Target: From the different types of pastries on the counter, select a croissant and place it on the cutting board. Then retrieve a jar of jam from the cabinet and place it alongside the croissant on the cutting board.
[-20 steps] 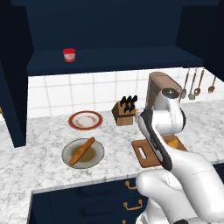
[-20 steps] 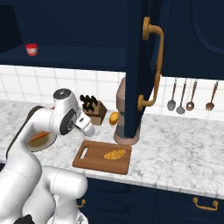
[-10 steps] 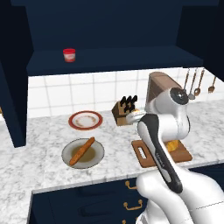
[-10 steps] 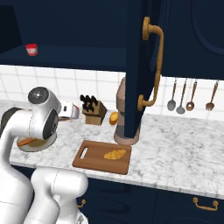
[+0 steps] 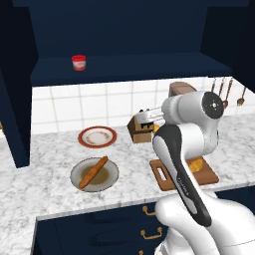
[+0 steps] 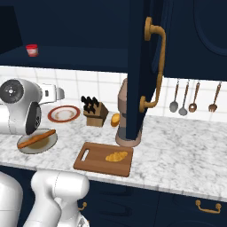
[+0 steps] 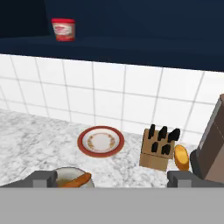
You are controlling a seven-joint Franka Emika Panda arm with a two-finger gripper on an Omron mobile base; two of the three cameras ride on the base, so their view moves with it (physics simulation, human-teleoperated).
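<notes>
Golden-yellow croissant [image 6: 116, 156] rests on the cutting board [image 6: 95, 165] in the right base view, so the first half of the task appears done. Left base view: the arm has swung up and left since a second ago, away from the board, with the gripper [image 5: 145, 117] now near the knife block [image 5: 140, 132]; the jar of jam [image 5: 78, 62] stands on the cabinet [image 5: 124, 67] shelf. Hand view: fingertips [image 7: 43, 178] set wide apart, nothing between them; it too shows the jar [image 7: 64, 29], above the red-rimmed plate [image 7: 101, 141].
</notes>
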